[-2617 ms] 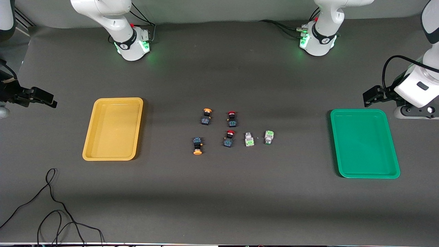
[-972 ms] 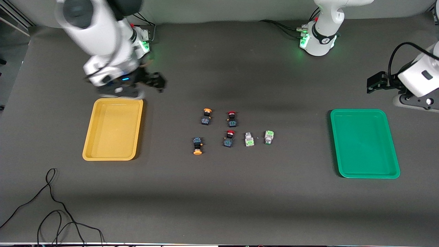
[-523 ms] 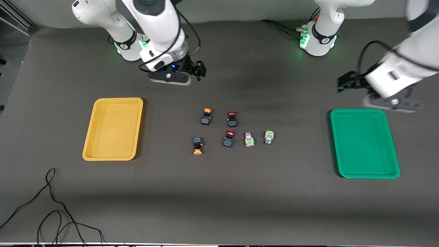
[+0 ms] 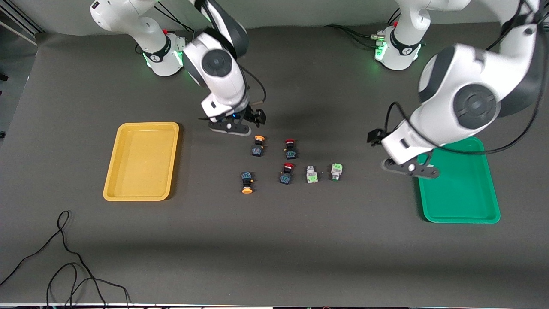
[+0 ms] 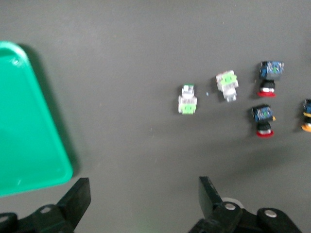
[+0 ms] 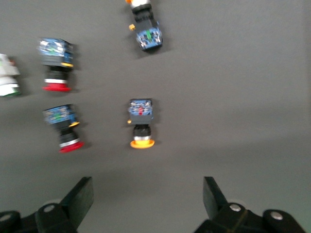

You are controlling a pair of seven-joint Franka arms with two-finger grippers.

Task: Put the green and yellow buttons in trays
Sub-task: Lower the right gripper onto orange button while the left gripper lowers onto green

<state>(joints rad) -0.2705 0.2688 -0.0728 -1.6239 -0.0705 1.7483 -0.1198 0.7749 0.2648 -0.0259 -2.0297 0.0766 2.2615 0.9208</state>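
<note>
Two yellow-capped buttons point(image 4: 258, 146) point(image 4: 247, 182) and two whitish green buttons point(image 4: 312, 174) point(image 4: 336, 171) lie mid-table, loose on the mat. The yellow tray point(image 4: 141, 161) sits toward the right arm's end and the green tray point(image 4: 463, 197) toward the left arm's end. My right gripper point(image 4: 257, 116) hangs open over the mat beside the first yellow-capped button point(image 6: 141, 121), nothing between its fingers. My left gripper point(image 4: 374, 137) is open over bare mat between the green buttons point(image 5: 187, 99) point(image 5: 227, 85) and the green tray point(image 5: 24, 136). The left arm covers one corner of that tray.
Two red-capped dark buttons point(image 4: 290, 148) point(image 4: 286, 173) lie among the others, between the yellow-capped and green ones. A black cable point(image 4: 64, 257) loops on the mat near the front camera at the right arm's end.
Both arms have swung in from the table's ends toward the cluster of buttons. Buttons and trays have not moved.
</note>
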